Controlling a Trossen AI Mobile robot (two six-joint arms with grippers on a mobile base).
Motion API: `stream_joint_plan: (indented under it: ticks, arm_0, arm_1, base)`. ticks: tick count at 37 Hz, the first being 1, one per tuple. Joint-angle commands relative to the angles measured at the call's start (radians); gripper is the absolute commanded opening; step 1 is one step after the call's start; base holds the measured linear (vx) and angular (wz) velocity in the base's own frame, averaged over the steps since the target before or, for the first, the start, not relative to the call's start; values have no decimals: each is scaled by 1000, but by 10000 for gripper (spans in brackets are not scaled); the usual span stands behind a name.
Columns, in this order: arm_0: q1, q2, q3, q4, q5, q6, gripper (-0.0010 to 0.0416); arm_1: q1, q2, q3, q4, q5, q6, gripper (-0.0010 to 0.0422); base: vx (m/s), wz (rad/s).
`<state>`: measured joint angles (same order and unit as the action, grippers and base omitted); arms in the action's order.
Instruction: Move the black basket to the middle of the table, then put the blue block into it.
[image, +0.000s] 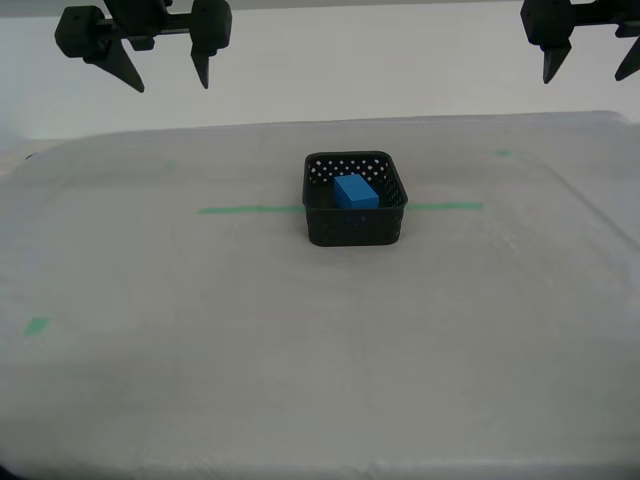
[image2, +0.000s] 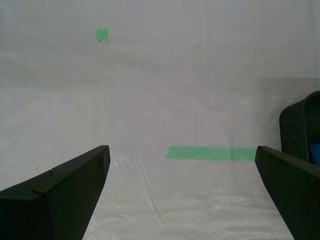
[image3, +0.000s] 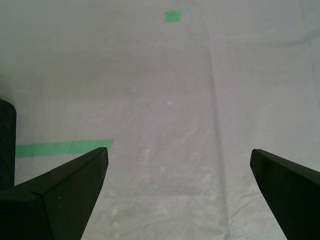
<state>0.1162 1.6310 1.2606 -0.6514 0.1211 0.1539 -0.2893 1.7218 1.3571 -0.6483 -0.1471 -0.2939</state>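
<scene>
The black basket stands on the green tape line near the middle of the table. Inside it lies the blue block. My second gripper hangs open high at the exterior view's left, well clear of the basket. My first gripper hangs open high at the exterior view's right. The second wrist view shows my second gripper empty over the cloth, plus the basket's edge and a sliver of the block. My first gripper is likewise empty, with a basket corner in sight.
A green tape line runs across the table on both sides of the basket. Small green marks lie at the far left, far right and near left of the exterior view. A pale wall rises behind the table.
</scene>
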Motion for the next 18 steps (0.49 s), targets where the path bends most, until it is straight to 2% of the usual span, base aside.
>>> stream_joint_plan:
  ticks: [1, 18]
  arm_0:
    - [1, 0, 1, 0, 2, 0, 399]
    - [1, 0, 1, 0, 2, 0, 398]
  arm_1:
    - [0, -1, 0, 0, 2, 2, 400]
    - [0, -1, 0, 0, 2, 1, 400]
  base:
    - [0, 0]
    - [0, 0]
